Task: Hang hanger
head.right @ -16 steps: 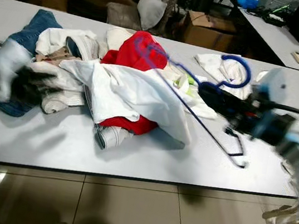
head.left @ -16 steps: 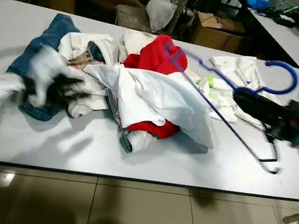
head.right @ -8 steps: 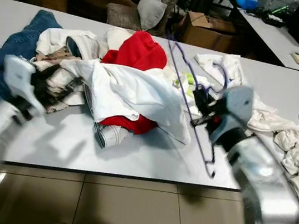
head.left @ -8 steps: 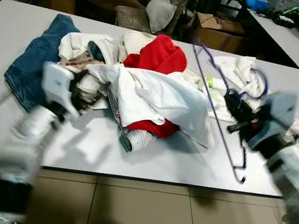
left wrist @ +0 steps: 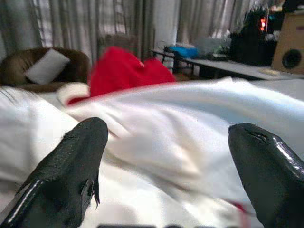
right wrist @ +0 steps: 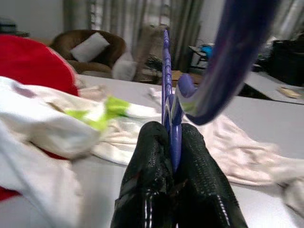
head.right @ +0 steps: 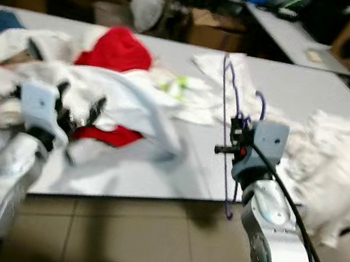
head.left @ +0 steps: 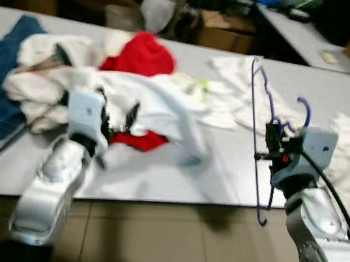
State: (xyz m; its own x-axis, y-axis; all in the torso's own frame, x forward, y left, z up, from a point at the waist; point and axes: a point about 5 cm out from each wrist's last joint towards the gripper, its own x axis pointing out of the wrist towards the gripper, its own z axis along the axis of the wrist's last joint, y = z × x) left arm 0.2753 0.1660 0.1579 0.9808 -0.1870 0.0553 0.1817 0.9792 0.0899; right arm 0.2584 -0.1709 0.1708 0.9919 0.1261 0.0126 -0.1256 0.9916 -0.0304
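right gripper [right wrist: 172,142] clamps thin blue wire hanger [head.left: 256,127] | left gripper [left wrist: 171,166] spread over rumpled white cloth [left wrist: 190,128]

clothes pile [head.left: 134,92] on table [head.left: 222,171] left | hanger [head.left: 258,124] right

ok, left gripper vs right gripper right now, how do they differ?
The left gripper is open with nothing between its fingers; the right gripper is shut on the blue hanger. The left gripper sits at the white garment in the clothes pile; the right gripper is raised beside the table, with the hanger held upright. Both have black fingers on silver arms.
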